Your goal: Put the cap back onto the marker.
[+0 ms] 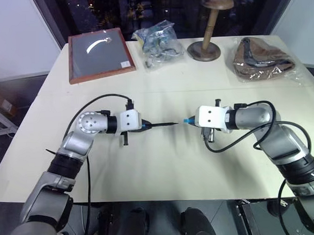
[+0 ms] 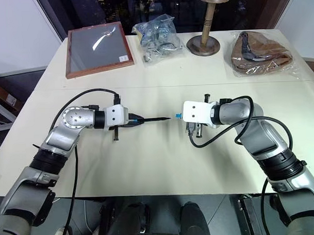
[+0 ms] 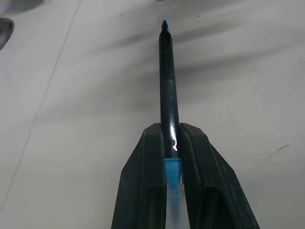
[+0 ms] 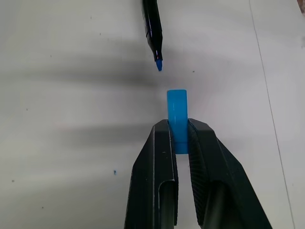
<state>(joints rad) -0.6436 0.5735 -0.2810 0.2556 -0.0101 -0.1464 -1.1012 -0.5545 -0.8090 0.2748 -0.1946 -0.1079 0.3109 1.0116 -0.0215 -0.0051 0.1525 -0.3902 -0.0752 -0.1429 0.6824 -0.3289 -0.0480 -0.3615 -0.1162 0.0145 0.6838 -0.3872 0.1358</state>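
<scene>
**Ana:** Left wrist view first: where does the thin black pen-like marker (image 3: 168, 90) sit in the left gripper (image 1: 145, 126)?

**Ben:** Its jaws are clamped on the marker near the pale blue-white end, which lies back between the two black fingers (image 3: 145, 181). The long black barrel runs out past the fingertips and ends in a small blue tip, bare and uncapped, held above the cream-white bench (image 1: 164, 163).

**Ana:** And the tiny bright blue plastic cap (image 4: 177, 117)?

**Ben:** The right gripper (image 2: 180, 116) has its jaws closed on the cap's lower part. The rest of the cap stands out beyond the fingertips, with its free end towards the marker.

**Ana:** Do marker and cap touch?

**Ben:** No. In the right wrist view the marker's blue tip hangs just short of the cap, with a small gap of bench showing between them, and it sits slightly off to one side of the cap's line. From the head views the marker lies roughly level, pointing at the cap, the two grippers facing each other with the marker between them.

**Ana:** Is the cap tilted relative to the marker?

**Ben:** Somewhat; the marker comes in at a slight angle.
</scene>
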